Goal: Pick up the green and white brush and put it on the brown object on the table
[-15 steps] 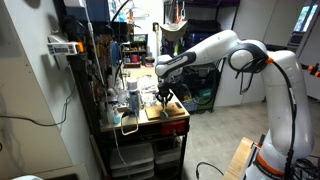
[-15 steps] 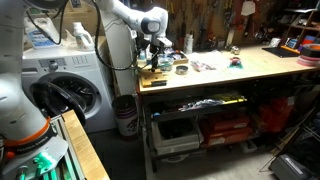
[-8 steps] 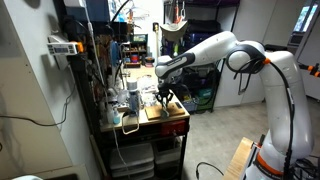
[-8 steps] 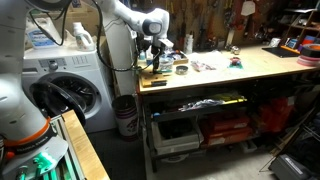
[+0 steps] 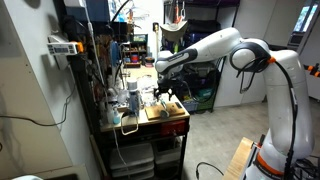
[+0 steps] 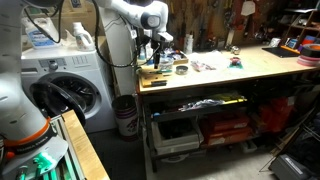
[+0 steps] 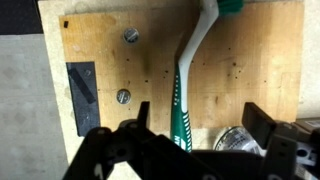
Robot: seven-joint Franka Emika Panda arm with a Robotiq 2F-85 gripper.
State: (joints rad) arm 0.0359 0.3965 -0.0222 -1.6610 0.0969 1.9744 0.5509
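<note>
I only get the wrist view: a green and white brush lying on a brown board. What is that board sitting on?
Observer: The brown board lies at one end of a long wooden workbench.
Visitor: Is the gripper touching the board?
Observer: No. In both exterior views the gripper hangs a little above it.
Visitor: What's beside the bench?
Observer: A white washing machine stands next to that end.

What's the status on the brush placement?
Gripper open, hovering over the brown board. Green and white brush lies flat on the board, ungripped. Two screws beside it, not touching.
</note>
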